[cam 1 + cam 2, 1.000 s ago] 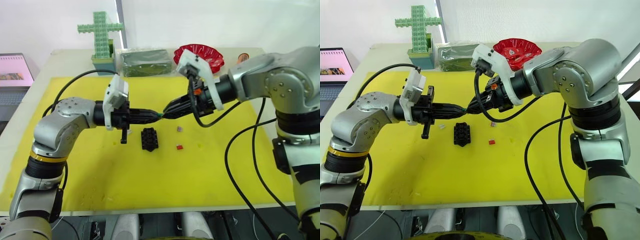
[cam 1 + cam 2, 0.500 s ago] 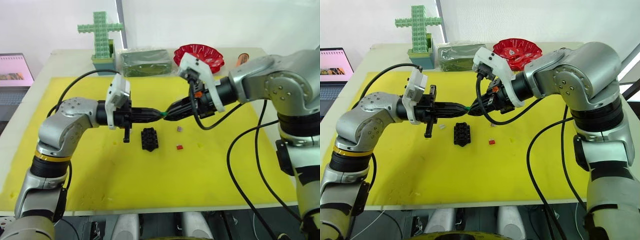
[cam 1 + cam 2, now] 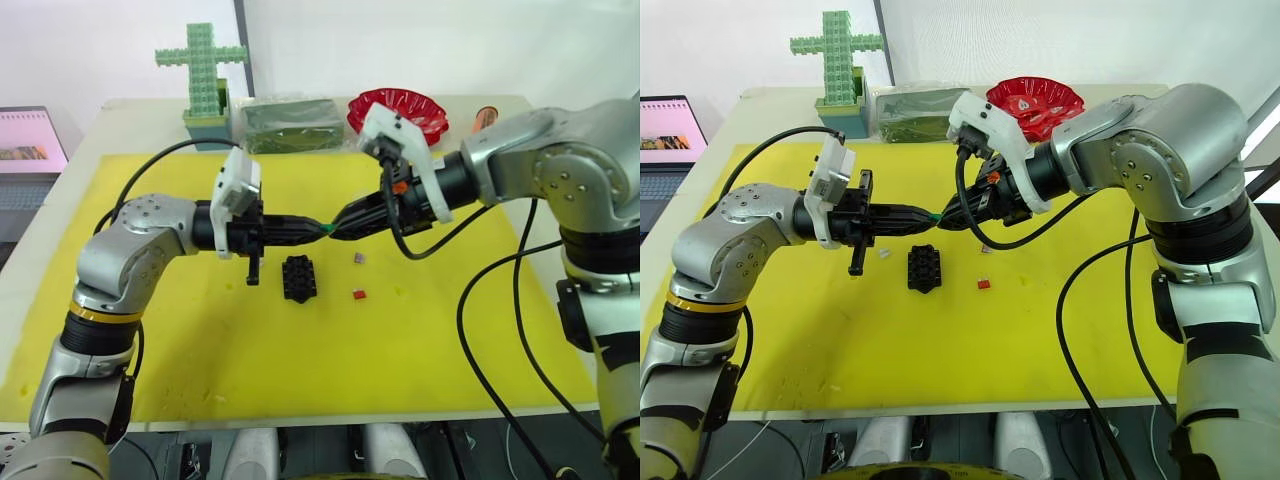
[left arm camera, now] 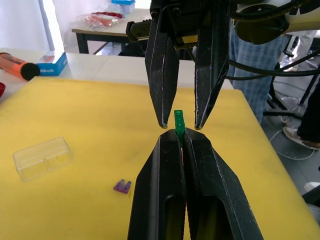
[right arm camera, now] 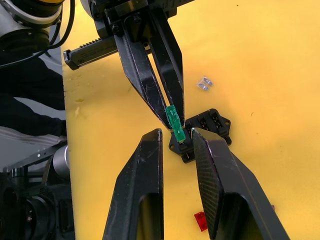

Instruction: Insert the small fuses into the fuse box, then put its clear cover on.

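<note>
My left gripper is shut on a small green fuse, held in the air above the yellow mat. My right gripper is open, its two fingertips on either side of the fuse's free end. The black fuse box lies on the mat just below the meeting grippers. A red fuse and a greyish fuse lie to the box's right. Another grey fuse lies to the box's left. The clear cover rests flat on the mat.
At the table's back stand a green block cross, a dark green packet and a red bowl, with an orange marker beside it. A laptop sits off the table's left edge. Black cables hang from both arms.
The left gripper edged slightly rightward with the green fuse, bringing it between the right gripper's fingertips. Over the last half second almost nothing moved.
</note>
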Robot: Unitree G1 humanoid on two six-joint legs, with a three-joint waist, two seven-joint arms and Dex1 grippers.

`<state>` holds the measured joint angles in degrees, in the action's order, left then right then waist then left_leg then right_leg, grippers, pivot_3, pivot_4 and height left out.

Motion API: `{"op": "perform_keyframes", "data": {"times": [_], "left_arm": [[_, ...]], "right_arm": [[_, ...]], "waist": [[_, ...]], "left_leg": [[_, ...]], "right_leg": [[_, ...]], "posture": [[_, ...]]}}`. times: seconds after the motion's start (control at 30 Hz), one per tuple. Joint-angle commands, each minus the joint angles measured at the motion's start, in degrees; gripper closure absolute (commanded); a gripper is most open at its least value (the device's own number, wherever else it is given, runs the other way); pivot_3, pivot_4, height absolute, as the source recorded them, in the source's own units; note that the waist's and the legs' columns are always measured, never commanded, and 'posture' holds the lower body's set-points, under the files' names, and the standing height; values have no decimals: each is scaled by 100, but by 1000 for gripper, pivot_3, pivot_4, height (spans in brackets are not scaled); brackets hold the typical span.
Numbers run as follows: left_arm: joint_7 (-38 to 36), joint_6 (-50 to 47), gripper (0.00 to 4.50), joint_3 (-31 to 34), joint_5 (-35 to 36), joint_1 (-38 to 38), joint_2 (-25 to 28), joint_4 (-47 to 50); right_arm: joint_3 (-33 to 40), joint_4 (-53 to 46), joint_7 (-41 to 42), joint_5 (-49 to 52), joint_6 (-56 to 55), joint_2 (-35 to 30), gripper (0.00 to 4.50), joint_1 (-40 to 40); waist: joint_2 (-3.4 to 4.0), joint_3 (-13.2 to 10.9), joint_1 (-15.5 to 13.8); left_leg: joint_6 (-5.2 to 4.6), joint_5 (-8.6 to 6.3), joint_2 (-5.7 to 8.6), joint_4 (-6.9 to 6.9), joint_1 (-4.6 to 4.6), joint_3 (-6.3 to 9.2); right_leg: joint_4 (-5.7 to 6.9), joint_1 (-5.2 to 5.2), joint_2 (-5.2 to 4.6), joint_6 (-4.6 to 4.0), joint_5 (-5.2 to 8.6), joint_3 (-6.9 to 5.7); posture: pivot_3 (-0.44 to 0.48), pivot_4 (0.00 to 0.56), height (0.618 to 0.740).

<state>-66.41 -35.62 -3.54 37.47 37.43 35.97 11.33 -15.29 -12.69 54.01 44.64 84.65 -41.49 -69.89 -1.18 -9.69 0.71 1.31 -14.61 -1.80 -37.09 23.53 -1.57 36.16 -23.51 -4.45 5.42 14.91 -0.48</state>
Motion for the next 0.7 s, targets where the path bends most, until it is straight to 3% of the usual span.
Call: {"op": "perform_keyframes", "data": {"times": [0.03,0.23,0.33,0.37,0.7], "left_arm": [[-39,63,4500,45,10,-11,18,107],[-17,73,4500,55,-13,-25,10,106],[-14,74,4500,66,-17,-26,6,102],[-7,70,4500,74,-14,-26,2,107],[56,5,4500,120,62,-23,-45,138]], "right_arm": [[58,-102,60,12,-81,-53,3556,-128],[68,-141,76,15,-97,-56,3556,-99],[62,-132,80,10,-111,-49,4055,-100],[58,-138,78,6,-114,-46,4428,-98],[8,-201,92,-56,-158,-42,4471,-63]], "waist": [[0,0,0],[0,0,0],[0,0,-1],[0,0,-1],[0,0,-1]], "left_leg": [[0,0,0,0,0,0],[0,0,0,0,0,0],[0,0,0,0,0,0],[0,0,0,0,0,0],[0,0,0,-1,0,0]], "right_leg": [[0,0,0,0,0,0],[1,0,0,0,0,0],[1,0,0,0,0,0],[1,0,0,0,0,0],[3,0,0,1,0,0]], "posture": [[0,150,740],[0,150,740],[0,150,740],[0,150,740],[0,150,740]]}}
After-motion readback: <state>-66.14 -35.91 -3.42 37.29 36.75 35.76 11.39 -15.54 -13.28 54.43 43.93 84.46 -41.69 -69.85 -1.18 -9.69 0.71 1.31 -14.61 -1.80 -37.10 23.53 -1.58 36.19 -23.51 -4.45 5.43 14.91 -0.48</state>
